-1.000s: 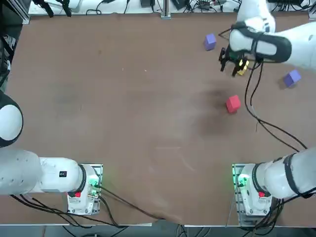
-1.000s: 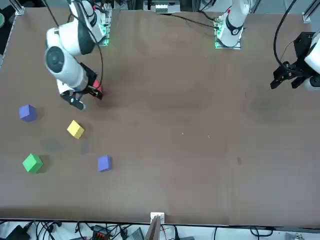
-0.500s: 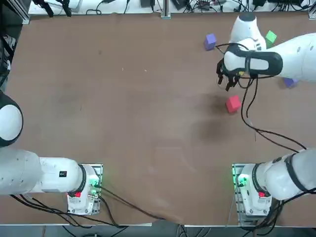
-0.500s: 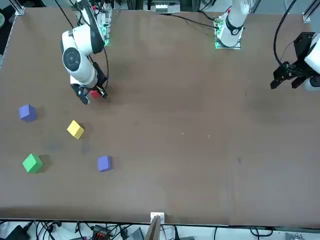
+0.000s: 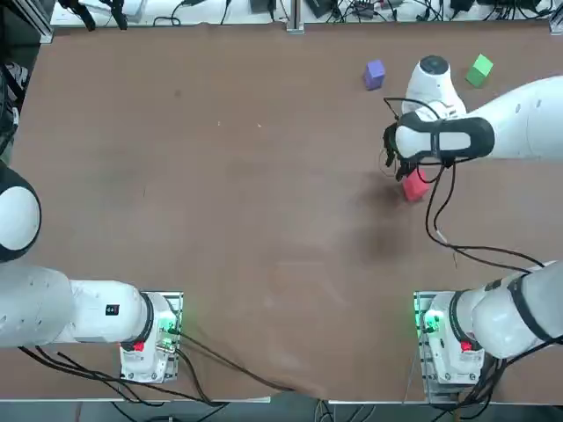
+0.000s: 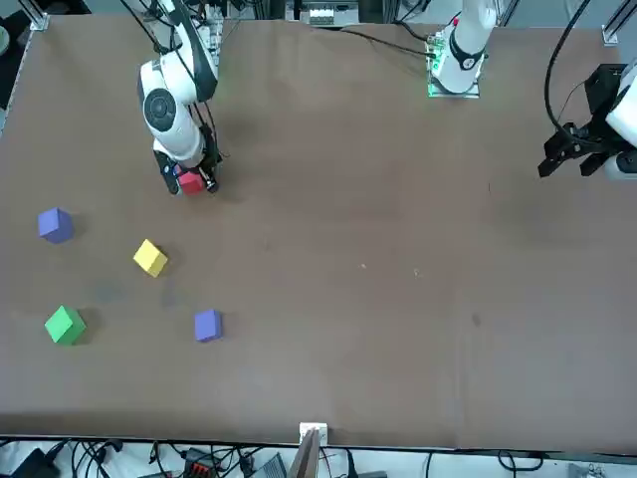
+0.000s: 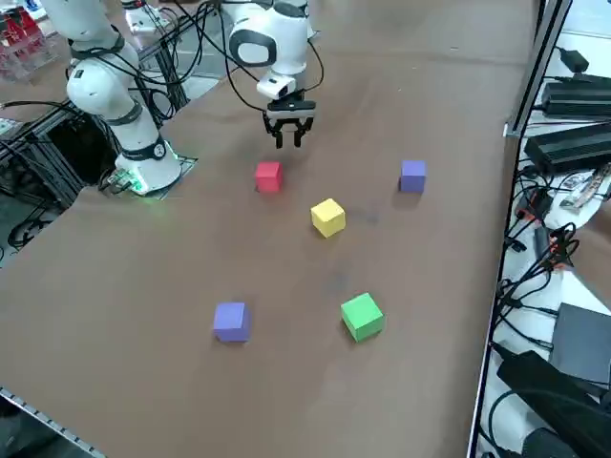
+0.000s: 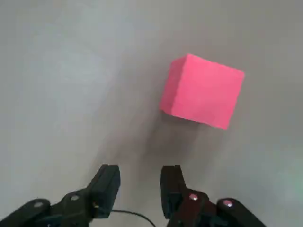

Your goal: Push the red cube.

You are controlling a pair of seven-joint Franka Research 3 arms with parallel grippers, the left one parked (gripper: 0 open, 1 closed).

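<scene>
Contact has not been made yet, judging by the wrist view: the right gripper [image 8: 139,187] hangs over bare table with its fingers [image 8: 106,182] drawn close together, a narrow gap between the tips and nothing pinched, while the red cube [image 8: 202,91] sits apart from them, its shadow filling the space between. Seen from overhead, the cube [image 5: 414,185] lies in the right half of the table [image 5: 220,202], and the gripper [image 5: 398,163] is just beside it at about 10 o'clock, on the far side from the arm's base. From the raised side camera the fingertips [image 7: 289,136] look poised above the surface rather than resting on it. To push well, I would judge the fingers should come down until the tips sit below the cube's top edge, then be lined up with the middle of the nearest face; an off-centre touch on a light block would likely spin it instead of sliding it. Narrowly set fingers make one blunt pusher, which suits this. A slow, straight stroke toward 4 o'clock seems safest, since the yellow cube [image 7: 327,217] lies elsewhere.
</scene>
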